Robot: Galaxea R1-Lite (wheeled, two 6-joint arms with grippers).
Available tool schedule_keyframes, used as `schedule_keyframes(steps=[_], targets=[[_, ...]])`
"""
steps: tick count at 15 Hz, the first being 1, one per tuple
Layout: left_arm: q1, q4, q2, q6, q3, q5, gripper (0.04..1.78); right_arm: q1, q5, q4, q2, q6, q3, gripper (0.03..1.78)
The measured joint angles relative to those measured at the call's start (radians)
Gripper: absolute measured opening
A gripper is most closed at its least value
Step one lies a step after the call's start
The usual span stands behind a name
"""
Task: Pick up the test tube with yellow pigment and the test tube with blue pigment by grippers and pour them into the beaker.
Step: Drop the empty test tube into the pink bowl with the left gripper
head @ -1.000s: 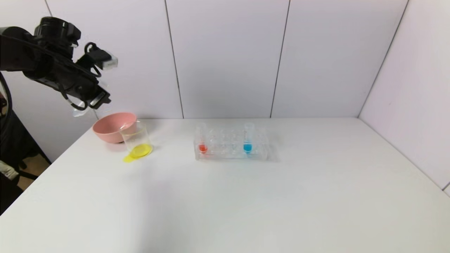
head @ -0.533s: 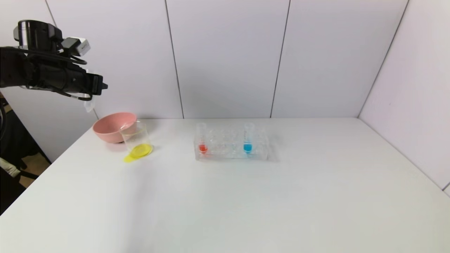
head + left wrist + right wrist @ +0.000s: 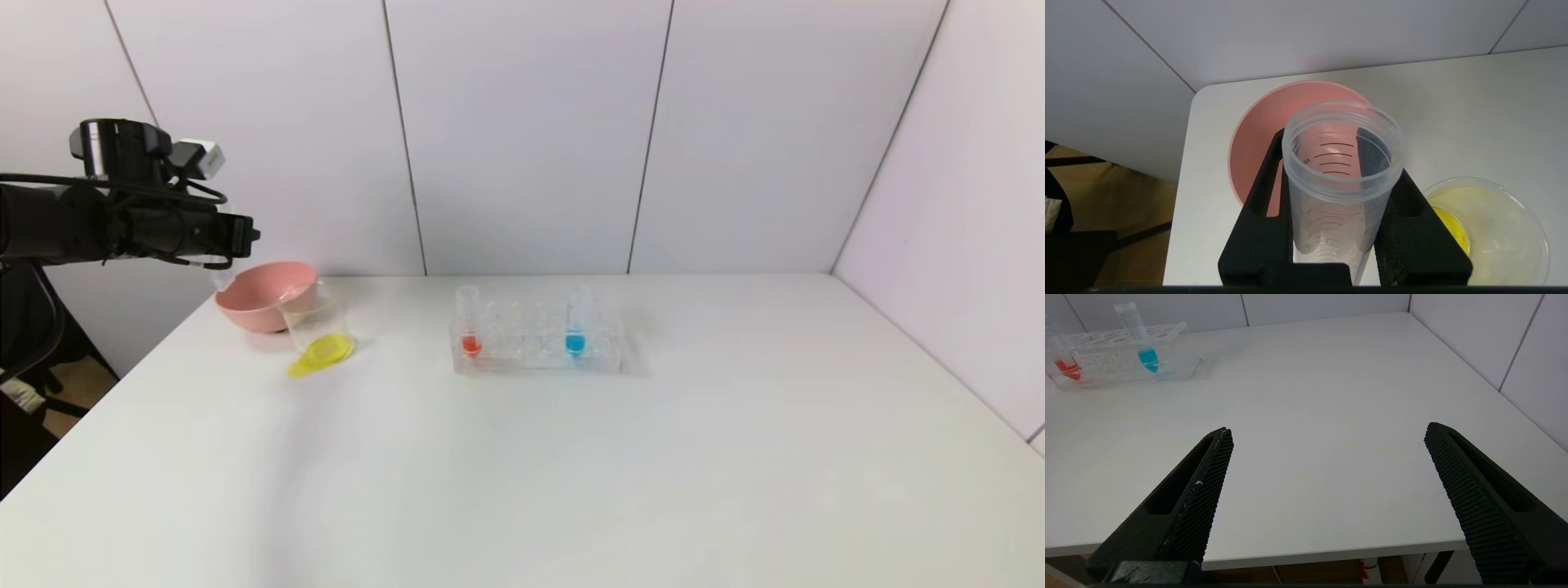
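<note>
Holding an emptied clear test tube [image 3: 1341, 179] between its black fingers [image 3: 1267, 212], the left gripper [image 3: 237, 235] hangs in the air over the worktop's [image 3: 571, 457] far left corner, clamped on the tube with the tube's open mouth toward the wrist camera. Directly under the gripper sits the pink bowl [image 3: 261, 294]; just beside it, on the rack side, stands the beaker [image 3: 317, 327] with yellow liquid pooled in its bottom and a yellow patch on the worktop at its foot. Well off to the gripper's right is the clear tube rack [image 3: 537, 339]. The test tube with blue pigment [image 3: 575, 322] stands upright in the rack's right part, the red-liquid tube [image 3: 469, 322] at its left end. The right gripper [image 3: 1327, 445] hovers low at the worktop's near edge, fingers spread wide, grasping nothing, with the rack far ahead of it.
</note>
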State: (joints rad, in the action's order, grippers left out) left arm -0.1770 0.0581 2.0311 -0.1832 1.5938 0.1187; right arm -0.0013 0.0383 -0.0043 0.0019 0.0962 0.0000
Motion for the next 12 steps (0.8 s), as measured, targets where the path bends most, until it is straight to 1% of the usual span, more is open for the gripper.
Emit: schedule_keyframes(steps=[7,10,12], targets=[[-0.02,0.003,0.035,0.0,-0.009,-0.001,0.54,0.0,0.0,0.0,0.0,0.0,0.0,1.71],[-0.02,0.065,0.069,0.0,0.004,0.005,0.54,0.0,0.0,0.0,0.0,0.0,0.0,1.71],[-0.02,0.098,0.095,0.001,0.01,0.027,0.54,0.0,0.0,0.0,0.0,0.0,0.0,1.71]])
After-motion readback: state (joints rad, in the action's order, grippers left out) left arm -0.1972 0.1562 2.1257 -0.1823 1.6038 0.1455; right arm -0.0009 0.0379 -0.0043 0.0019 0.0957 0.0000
